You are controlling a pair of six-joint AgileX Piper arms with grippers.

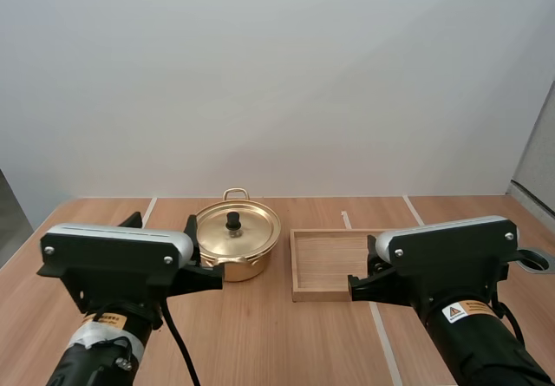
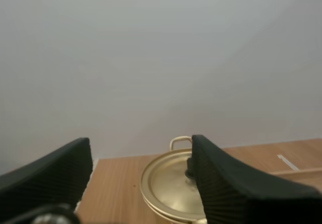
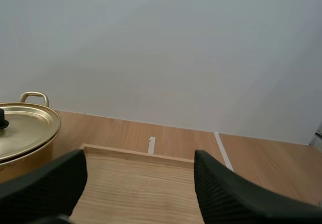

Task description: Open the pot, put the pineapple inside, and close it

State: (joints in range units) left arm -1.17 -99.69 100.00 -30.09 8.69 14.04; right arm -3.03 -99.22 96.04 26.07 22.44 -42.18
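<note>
Reaching for the small black knob [image 1: 233,220] is where you are likeliest to slip. It is a narrow target at the centre of the shiny gold-coloured metal lid [image 1: 253,232], and an off-centre pinch could skid off it or lift the lid tilted and let it drop. Your left gripper [image 2: 140,146] stands wide, ribbed faces well apart and holding nothing, with the round gold-coloured metal pot [image 1: 238,271] straight ahead of it. One finger overlaps the knob in the left wrist view, so judge depth from the high view instead. Pushing in low could also shove the pot across the table, since it looks light and nothing braces it. Your right gripper [image 3: 140,158] is likewise spread wide and holding nothing, poised over the near side of the shallow rectangular wooden tray [image 1: 294,264]. The tray sits just beside the pot on its right, not touching it. The two arms are near each other there, so a lid carried rightward could meet the right arm.

The pot sits lidded near the table's far middle, a loop handle [image 1: 236,193] at its back. The smooth light-brown wooden table [image 1: 277,343] carries thin white tape lines [image 1: 382,334] and probably gives sliding metal little grip. Behind it stands a plain pale wall [image 1: 277,82].
</note>
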